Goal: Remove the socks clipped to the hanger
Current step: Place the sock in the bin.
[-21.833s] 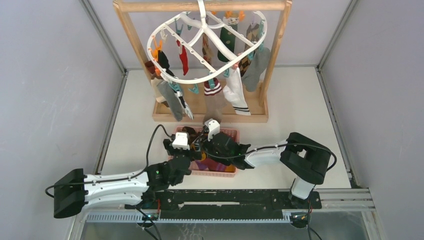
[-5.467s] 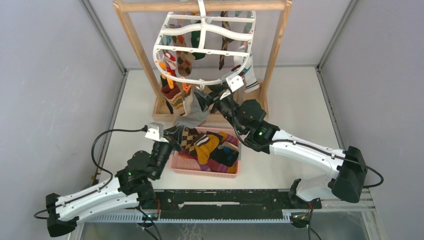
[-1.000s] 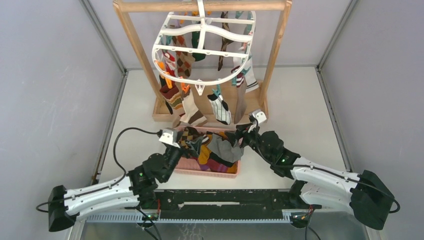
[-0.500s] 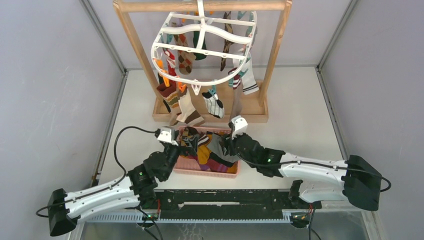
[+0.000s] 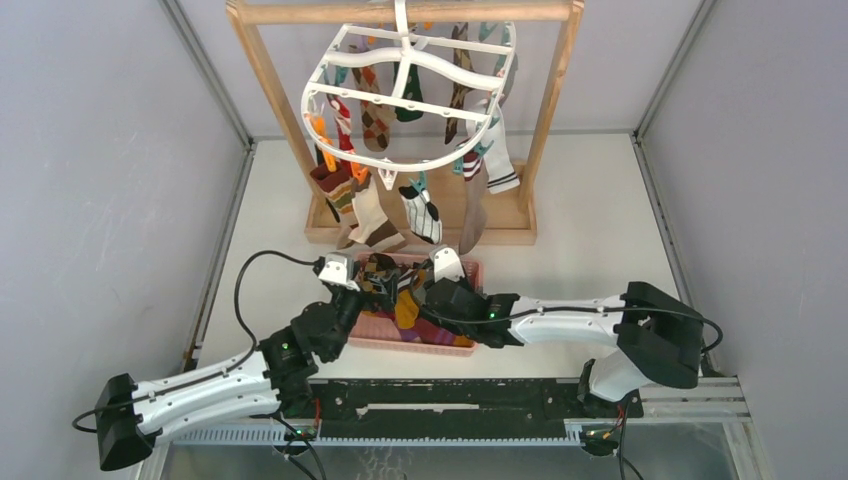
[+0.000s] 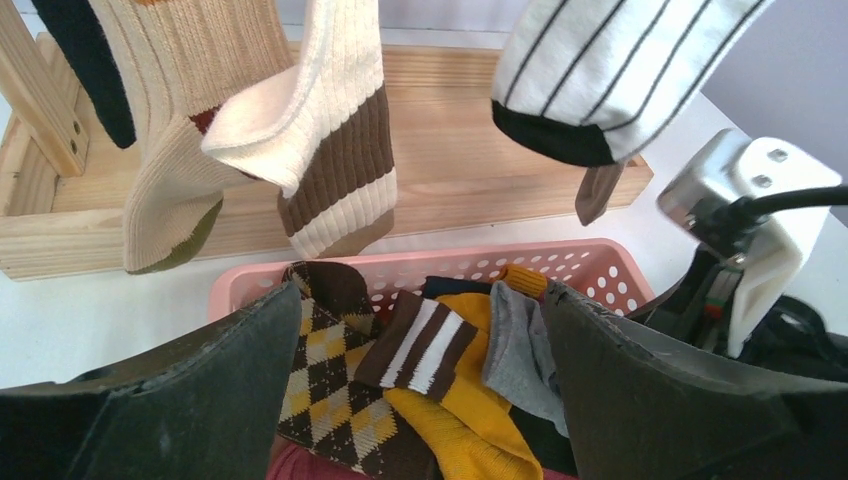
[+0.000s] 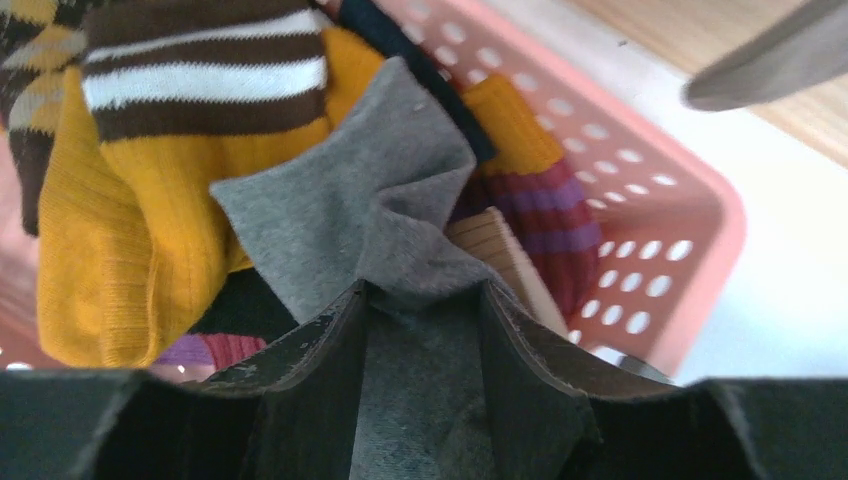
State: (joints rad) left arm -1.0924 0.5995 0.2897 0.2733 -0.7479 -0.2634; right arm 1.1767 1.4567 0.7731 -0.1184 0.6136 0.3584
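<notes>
Two arms stretch in over the white table (image 5: 600,200), both meeting at one spot near its middle. Behind them rises the wooden stand (image 5: 262,70), and from its top bar hangs the hanger (image 5: 404,45), a white ring with socks (image 5: 345,195) dangling from its clips all around. A cream sock with brown bands (image 6: 330,150) and a white pinstriped one with a black toe (image 6: 610,70) hang just above the stand's base.

Down in front of that base sits the pink basket (image 5: 470,268), heaped with loose pairs: a mustard sock (image 7: 110,250), a brown-and-white striped one (image 7: 200,70), a brown argyle (image 6: 320,370).

Now the left gripper (image 6: 420,310) — fingers spread wide, nothing between them, hovering over the basket's far left corner. The right gripper (image 7: 420,300) comes in from the other side, low over the pile, and its fingers pinch a grey sock (image 7: 350,200) — the fabric bunches up right at the tips and drapes onto the heap below.
</notes>
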